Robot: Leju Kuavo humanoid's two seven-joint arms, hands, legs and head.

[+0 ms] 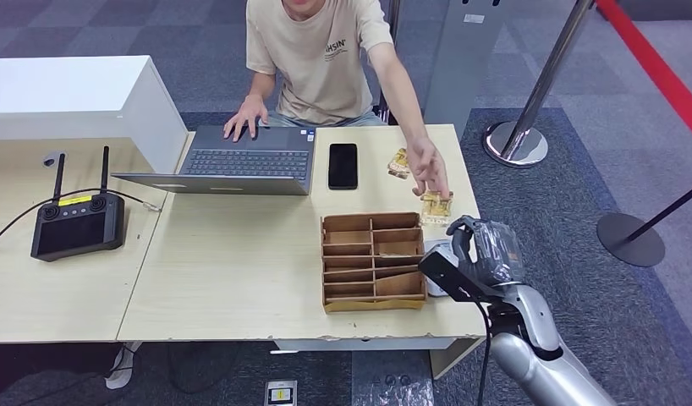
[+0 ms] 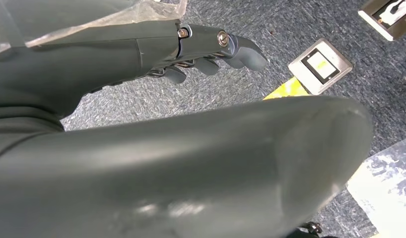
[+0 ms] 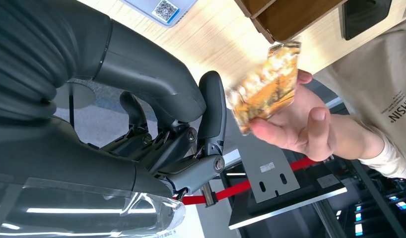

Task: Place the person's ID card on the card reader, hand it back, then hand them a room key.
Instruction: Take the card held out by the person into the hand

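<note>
Right hand (image 1: 482, 245) raised at the table's (image 1: 233, 279) near right corner, fingers (image 3: 213, 106) apart and gripping nothing. Just beyond the fingertips, card (image 1: 436, 206) pinched in the person's hand (image 1: 431, 173); in the right wrist view the same card (image 3: 264, 89), gold and patterned, close to the fingers but not touching them, the person's thumb and fingers (image 3: 295, 126) wrapped round its far edge. Second gold card (image 1: 398, 163) flat on the table, farther off past the person's hand, beside a black phone (image 1: 343, 165). Reader (image 1: 438, 269), pale and flat, partly hidden directly under the right hand, touching the right side of a brown divided tray (image 1: 372, 262).

Left hand (image 2: 211, 52) hanging over grey carpet, fingers loosely curled, holding nothing; a floor socket (image 2: 320, 66) beyond the fingertips.

Open laptop (image 1: 241, 161) at the far side of the table under the person's other hand (image 1: 246, 117); black controller (image 1: 76, 222) with two antennas well off to the left.
</note>
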